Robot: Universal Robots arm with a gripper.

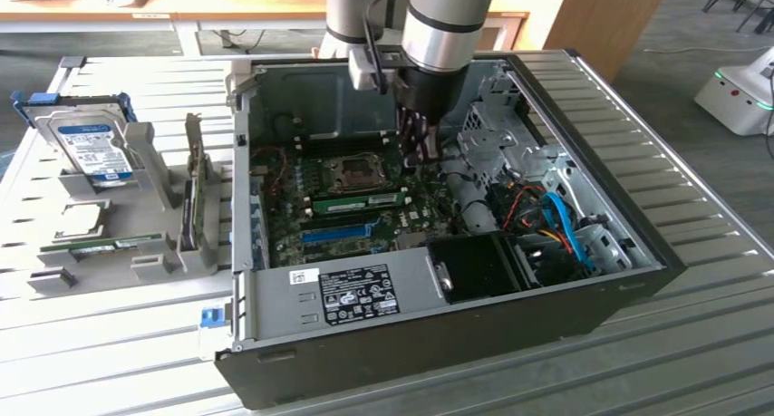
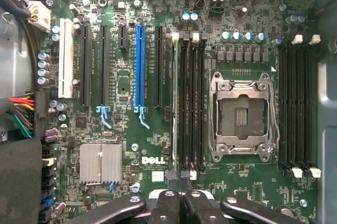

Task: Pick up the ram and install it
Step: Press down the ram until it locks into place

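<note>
Pincer [image 1: 418, 158] is down inside the open PC case [image 1: 484, 343], over the motherboard [image 2: 131, 145]. In the wrist view its fingers [image 2: 166, 208] are pressed together with nothing between them: closed, empty.

The ram [image 1: 362, 201] stands on edge in a memory slot just below and ahead of the pincer tips. The wrist view shows it edge-on as a thin pale-green line [image 2: 174, 103], and its near end is close to the fingertips. Contact or not, cannot tell. Looks at least partly seated; latch state is unclear.

The CPU socket [image 2: 242, 113] is to one side of the ram. The blue slot [image 2: 140, 66] is on the other side.

Handling, as a judgement:
- Light, stiff, thin board.
- Fragile at the chips and the contact edge.
- Little to slip on, but narrow, so it can tilt in a pinch.
- Best hold is across the flat faces near the top long edge, mid-length, or by the short ends.
- Any push belongs on the top edge, straight down, not on the chips.

Well away from the pincer, outside the case, a grey holder on the surface carries a hard drive [image 1: 91, 144] and another green stick [image 1: 115, 246].
</note>
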